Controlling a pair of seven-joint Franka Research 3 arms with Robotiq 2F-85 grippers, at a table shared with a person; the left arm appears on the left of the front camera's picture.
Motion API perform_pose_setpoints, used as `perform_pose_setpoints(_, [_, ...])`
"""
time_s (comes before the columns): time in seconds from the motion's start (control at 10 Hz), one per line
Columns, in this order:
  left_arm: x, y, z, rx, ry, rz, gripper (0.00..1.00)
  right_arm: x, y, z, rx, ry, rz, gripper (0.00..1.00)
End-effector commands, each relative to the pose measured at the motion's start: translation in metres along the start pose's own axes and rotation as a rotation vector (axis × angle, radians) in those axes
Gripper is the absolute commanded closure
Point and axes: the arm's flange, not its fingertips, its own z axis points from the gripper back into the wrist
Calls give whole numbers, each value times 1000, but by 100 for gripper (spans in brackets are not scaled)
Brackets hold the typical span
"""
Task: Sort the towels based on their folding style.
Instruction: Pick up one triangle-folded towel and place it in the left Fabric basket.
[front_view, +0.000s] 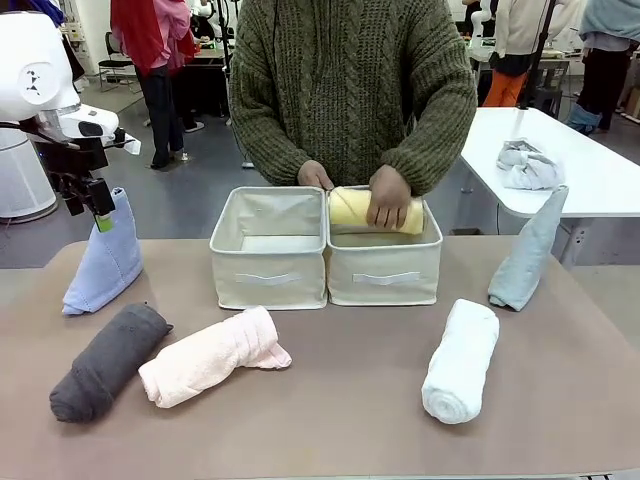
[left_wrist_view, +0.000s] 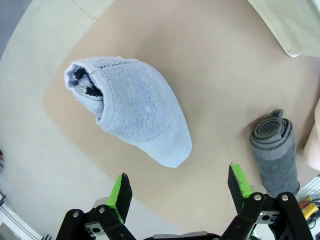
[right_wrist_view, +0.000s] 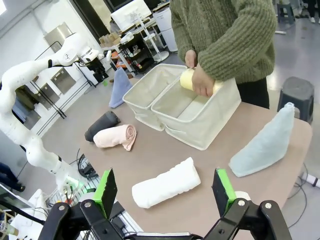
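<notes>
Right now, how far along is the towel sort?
Done: no towel visibly rests in a bin yet. In hand: a person's hand holds the yellow roll at the right bin rim; the open left gripper hovers over the lavender-blue cone, gripping nothing. Left: that cone, the dark grey roll, pink roll, white roll and pale grey-blue cone are on the table; the right gripper is open above it.

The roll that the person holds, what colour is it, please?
Yellow roll, clearest in front view.

I'm getting bright, even light, a soft shadow hugging the white towel (front_view: 460, 360), and wrist views bending at their edges.
</notes>
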Motion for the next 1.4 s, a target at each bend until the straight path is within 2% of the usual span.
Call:
perform_pose_setpoints(0.0, [17,14,-6,-19,-11,20,0,0,-2,-1,14,-15,18,0])
perform_pose_setpoints(0.8, [67,29,-13,88,-49,202,0,0,-2,-1,14,-15,18,0])
perform_pose_setpoints(1.2, [76,42,-22,86,-51,227,0,0,-2,-1,14,-15,18,0])
perform_pose_setpoints(1.3, [75,42,-22,102,-58,236,52,0,-2,-1,14,-15,18,0])
